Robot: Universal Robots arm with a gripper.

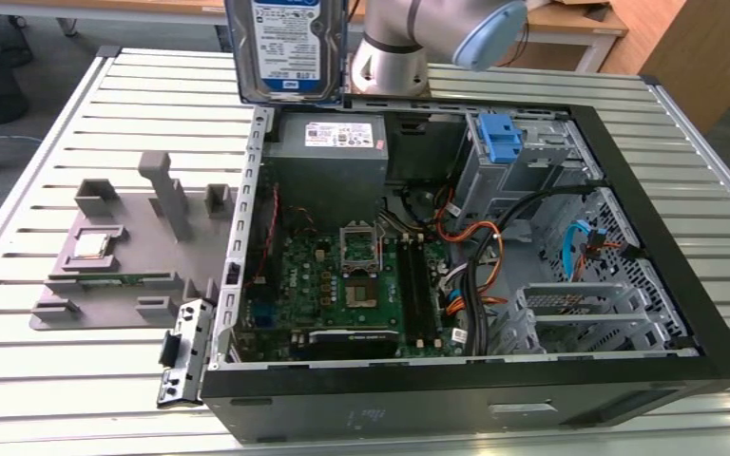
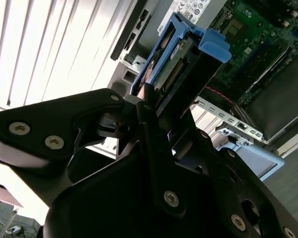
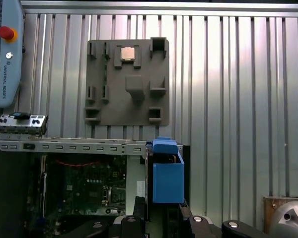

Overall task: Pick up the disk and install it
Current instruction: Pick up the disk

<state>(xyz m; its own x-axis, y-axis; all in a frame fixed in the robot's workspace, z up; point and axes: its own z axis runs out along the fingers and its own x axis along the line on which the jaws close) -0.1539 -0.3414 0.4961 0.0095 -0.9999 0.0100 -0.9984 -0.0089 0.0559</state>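
Disk (image 1: 286,47): held on edge in the air, label side towards the exterior camera, its blue carrier frame showing along the edges. It hangs over the far wall of the open computer case (image 1: 669,285), just above the corner nearest the power supply (image 1: 330,138), and touches neither. In the second wrist view the disk (image 2: 181,64) sits between the black fingers of the gripper (image 2: 164,114), which are clamped on its lower end. The first wrist view looks down on the disk (image 3: 168,173) end-on, at the edge of the case.

Arm (image 1: 429,38): above the case's far side, just beside the disk.

Case interior: motherboard (image 1: 339,285) exposed; a bare blue bracket (image 1: 498,141) stands in the drive bay at the far side.

Table (image 1: 35,380): slatted metal. A grey fixture tray (image 1: 124,247) lies on it on the exterior view's left of the case, well apart from the disk
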